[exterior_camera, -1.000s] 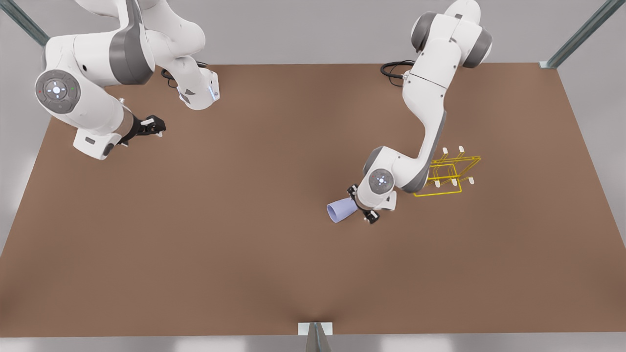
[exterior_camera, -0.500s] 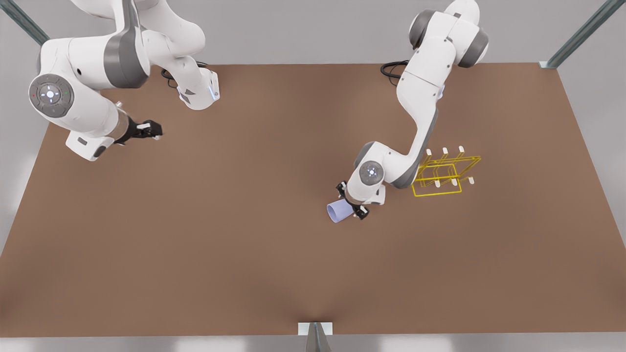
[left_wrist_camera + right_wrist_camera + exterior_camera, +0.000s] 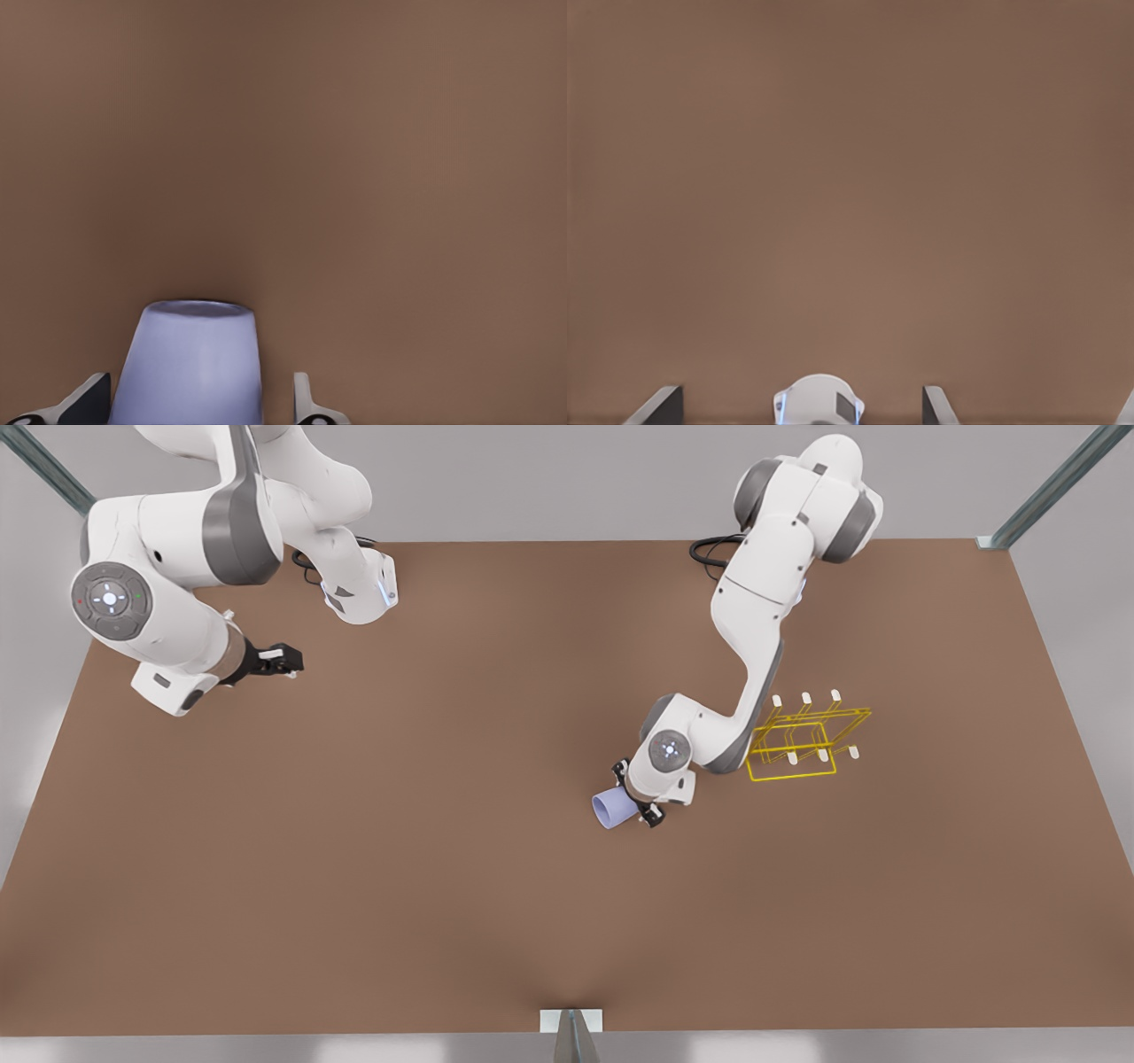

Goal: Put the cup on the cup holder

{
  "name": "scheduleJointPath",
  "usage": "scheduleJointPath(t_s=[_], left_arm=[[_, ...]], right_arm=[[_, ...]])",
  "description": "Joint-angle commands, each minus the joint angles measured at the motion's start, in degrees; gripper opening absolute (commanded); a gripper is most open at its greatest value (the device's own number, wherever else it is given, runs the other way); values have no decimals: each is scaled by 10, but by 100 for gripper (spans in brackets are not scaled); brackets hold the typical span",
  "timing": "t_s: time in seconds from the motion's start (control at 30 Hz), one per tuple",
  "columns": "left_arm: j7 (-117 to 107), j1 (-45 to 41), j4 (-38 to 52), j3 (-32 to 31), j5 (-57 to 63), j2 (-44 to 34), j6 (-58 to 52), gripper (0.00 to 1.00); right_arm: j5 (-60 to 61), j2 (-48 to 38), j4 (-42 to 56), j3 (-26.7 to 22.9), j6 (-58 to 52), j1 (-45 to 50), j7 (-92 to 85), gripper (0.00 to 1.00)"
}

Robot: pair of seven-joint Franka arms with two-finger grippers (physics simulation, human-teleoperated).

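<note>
The lavender-blue cup [image 3: 609,810] lies on its side on the brown table, mouth toward the front view's left. My left gripper [image 3: 636,802] is at its narrow end, open, with one finger on each side. In the left wrist view the cup [image 3: 190,367] sits between the fingertips [image 3: 303,398], with a small gap on one side. The yellow wire cup holder [image 3: 793,777] stands on the table just to the front view's right of that arm's wrist. My right gripper [image 3: 288,661] waits open over the table at the front view's far left, nothing between its fingers [image 3: 663,403].
The brown table [image 3: 443,886] stretches wide around the cup. Both arm bases stand at the far edge. A small white mount [image 3: 571,1020] sits at the near edge. A white rounded part [image 3: 819,400] shows between the right gripper's fingers.
The left arm moved toward the front view's left, bringing its gripper farther over the cup's narrow end. The cup stayed put. The right arm shifted slightly.
</note>
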Motion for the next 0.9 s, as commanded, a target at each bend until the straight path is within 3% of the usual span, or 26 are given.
scheduleJointPath(t_s=[0.0,0.1,0.13,0.17,0.2,0.4,0.6,0.67,0.77,0.83,0.87], left_arm=[[42,-1,0,0,-2,5,15,100],[41,-1,0,-19,-14,7,15,100],[40,-1,0,-20,-14,7,15,94],[40,-1,0,-20,-16,7,15,78],[42,-2,0,-21,-31,7,15,73],[42,-2,1,-21,-32,20,17,76],[41,-2,4,-20,-32,7,7,73],[39,-1,53,-13,-31,-8,-117,74],[42,-1,79,14,-3,-31,-186,74],[35,-1,178,45,90,-28,-350,74],[34,-4,187,45,174,-28,-400,74]], right_arm=[[0,-1,1,-1,-4,-7,18,100],[0,0,0,-1,-4,-7,19,100],[0,0,-1,-1,-4,-7,19,100],[0,0,-2,-1,-4,-7,19,100],[0,0,-2,-1,-5,-6,19,100],[0,0,-1,-1,-4,-1,20,100],[0,0,-1,-1,-5,0,20,100],[0,0,-2,-1,-5,0,20,100],[0,0,-2,-1,-5,0,20,100],[-1,0,-1,-1,-5,-1,19,100],[0,1,-1,-1,-5,-1,18,100]])
